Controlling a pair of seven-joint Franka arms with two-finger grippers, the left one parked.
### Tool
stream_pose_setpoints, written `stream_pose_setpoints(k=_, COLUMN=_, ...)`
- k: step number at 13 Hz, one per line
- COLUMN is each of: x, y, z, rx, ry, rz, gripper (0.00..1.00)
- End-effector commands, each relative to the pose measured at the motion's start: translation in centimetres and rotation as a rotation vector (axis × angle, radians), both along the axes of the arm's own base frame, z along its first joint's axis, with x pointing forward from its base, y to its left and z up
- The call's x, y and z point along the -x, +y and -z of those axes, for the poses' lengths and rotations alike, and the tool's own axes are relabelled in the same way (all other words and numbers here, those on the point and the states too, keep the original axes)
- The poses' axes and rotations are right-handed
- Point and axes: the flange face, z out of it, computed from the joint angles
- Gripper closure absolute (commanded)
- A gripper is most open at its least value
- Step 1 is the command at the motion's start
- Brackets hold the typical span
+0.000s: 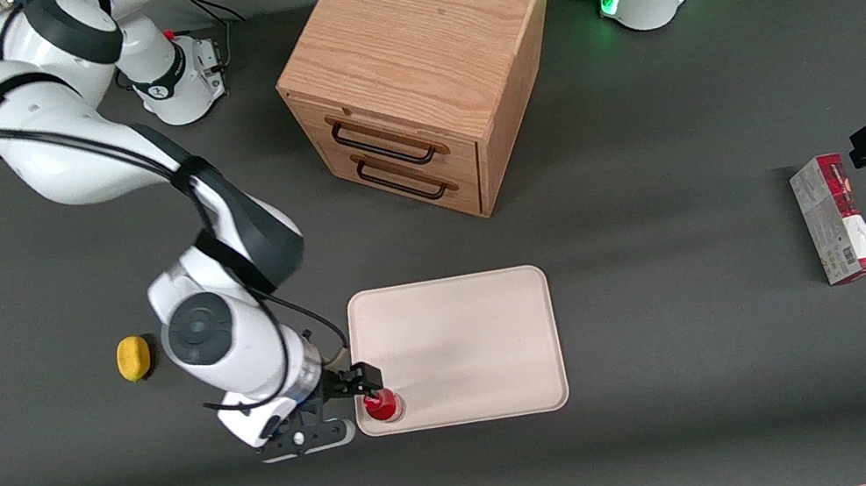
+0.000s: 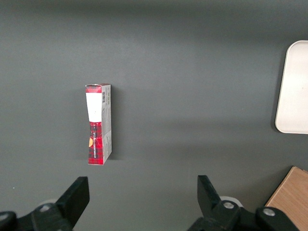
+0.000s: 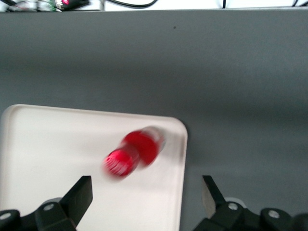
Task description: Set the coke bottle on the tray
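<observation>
Standing upright on tray [image 1: 469,343], coke bottle [image 1: 381,405] sits in the near corner toward the working arm's end, just inside the rim. Fingers [image 3: 82,195] of gripper [image 1: 353,395] spread wide, holding nothing, bottle free between and below them in the wrist view. Looks like a release just made; placement judged essentially done, only retreat left.

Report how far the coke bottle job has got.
Done: the coke bottle stands on the tray, in the corner nearest the working arm and the front camera. In hand: the pincer is open, fingers apart and off the bottle, just above it at the tray's edge. Left: apparently only pulling the arm away; the bottle looks blurred, so it may not have settled.
</observation>
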Motion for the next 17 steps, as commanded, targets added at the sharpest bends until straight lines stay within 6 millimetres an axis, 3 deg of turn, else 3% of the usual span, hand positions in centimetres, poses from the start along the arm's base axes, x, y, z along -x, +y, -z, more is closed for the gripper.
stream_pose_setpoints(k=1, x=3.6, y=-2.8, z=-6.2, rx=0.009, ry=0.067, rz=0.036, gripper=0.0)
stream_pose_setpoints(k=2, x=4.9, y=-4.3, z=-8.1, rx=0.01, ry=0.085, rz=0.05, gripper=0.0)
stream_pose_setpoints(k=5, x=9.1, y=-12.4, z=-12.5, rx=-0.004, ry=0.116, rz=0.041, gripper=0.0)
stream_pose_setpoints(k=7, x=15.0, y=-18.3, z=-14.6, rx=0.045, ry=0.117, rz=0.064, gripper=0.0)
stream_pose_setpoints(k=9, x=20.8, y=-21.9, z=-16.0, rx=0.08, ry=0.111, rz=0.107, gripper=0.0)
stream_pose_setpoints(k=11, x=24.5, y=-25.0, z=-17.6, rx=0.089, ry=0.132, rz=0.111, gripper=0.0)
stream_pose_setpoints(k=13, x=26.0, y=-26.1, z=-19.6, rx=0.102, ry=0.156, rz=0.11, gripper=0.0)
stream_pose_setpoints(k=17, x=24.2, y=-28.6, z=-20.5, rx=0.077, ry=0.155, rz=0.154, gripper=0.0)
